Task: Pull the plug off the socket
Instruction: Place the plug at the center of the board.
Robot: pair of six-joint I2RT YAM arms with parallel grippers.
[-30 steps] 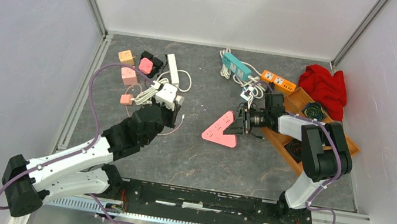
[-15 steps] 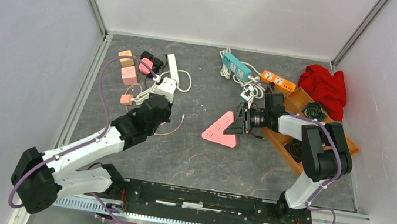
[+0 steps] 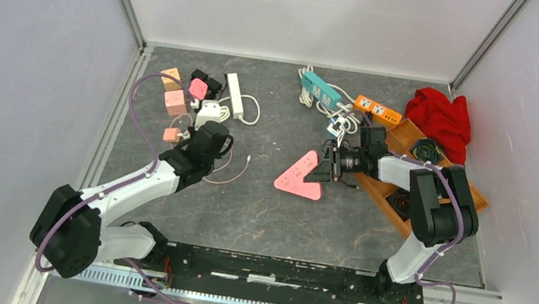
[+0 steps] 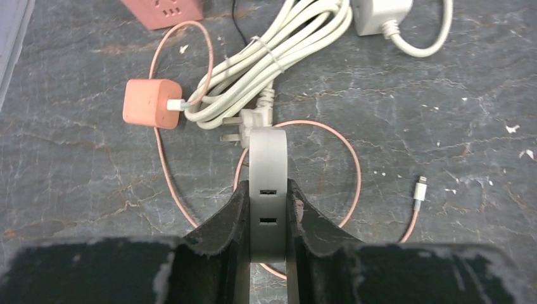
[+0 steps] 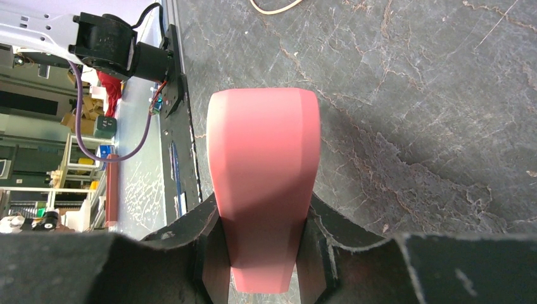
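Steadiness counts: left claw [image 4: 268, 190] clenches the grey plug near the desk's [image 3: 258, 207] left edge, white plug [image 4: 258, 117] on the table beyond, prongs showing; lower the grey one and let go, while right claw [image 5: 263, 212] grasps the pink strip [image 5: 263, 152].

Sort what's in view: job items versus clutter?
Job:
- grey plug, clamped in left gripper
- pink strip, clamped in right gripper, possibly the socket for this job

Clutter:
- white plug
- pink cube
- teal strip
- orange strip
- red cloth
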